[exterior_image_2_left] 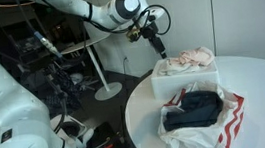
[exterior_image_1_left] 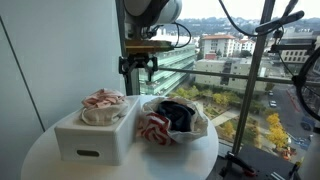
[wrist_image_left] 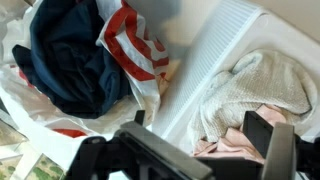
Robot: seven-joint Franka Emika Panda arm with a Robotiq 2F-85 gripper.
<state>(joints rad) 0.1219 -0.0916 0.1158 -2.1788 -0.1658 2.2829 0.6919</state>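
Gripper (exterior_image_1_left: 140, 68) hangs spread and empty. Below it, pale towels (wrist_image_left: 255, 85) lie heaped on the white box (exterior_image_1_left: 95, 140), none grasped yet. Just beside, a dark garment (wrist_image_left: 70, 60) fills the striped bag (wrist_image_left: 140, 45).

Daylight from window — exterior views soft, dim room; wrist view blurred.
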